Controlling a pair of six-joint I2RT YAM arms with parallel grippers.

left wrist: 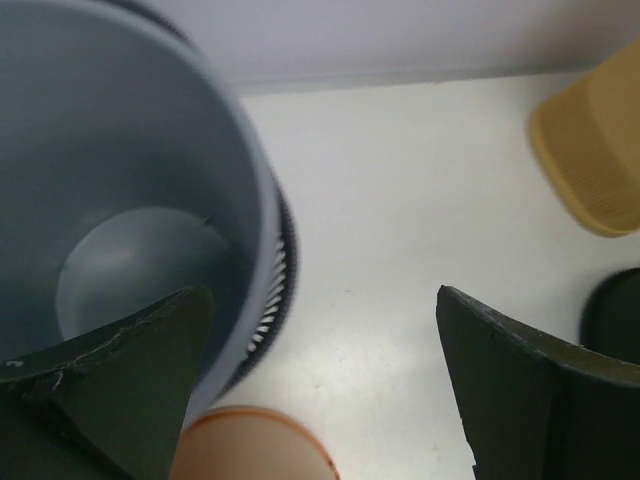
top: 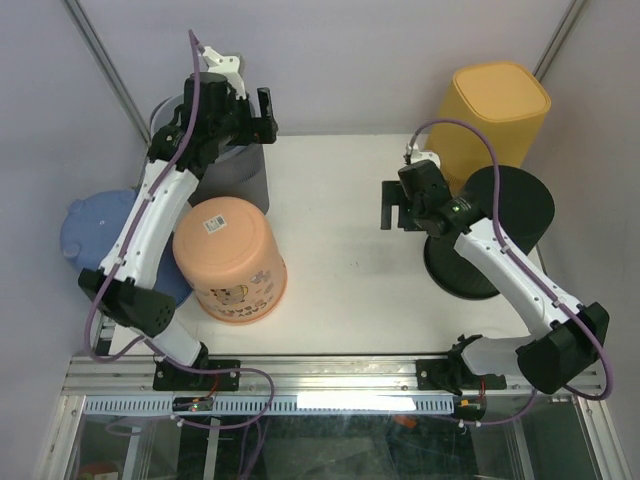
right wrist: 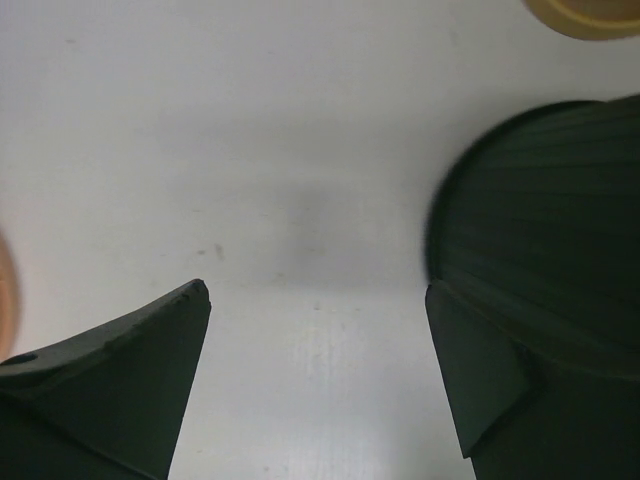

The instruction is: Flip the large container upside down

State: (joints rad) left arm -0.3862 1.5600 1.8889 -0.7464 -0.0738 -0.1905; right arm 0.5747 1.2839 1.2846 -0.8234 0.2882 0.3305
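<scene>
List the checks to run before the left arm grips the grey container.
1. Left gripper open: ok.
2. Grey container upright, mouth up, not yet turned: ok.
3. Grey container empty inside: ok.
4. Its rim between the left jaws: ok, one finger looks to be inside.
5. Right gripper open, holding nothing, apart from it: ok.
6. Room to tip beside the peach container: cannot tell.

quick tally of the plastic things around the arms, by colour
grey container: 1
peach container: 1
yellow container: 1
black container: 1
blue item, partly hidden behind the left arm: 1
total: 5
</scene>
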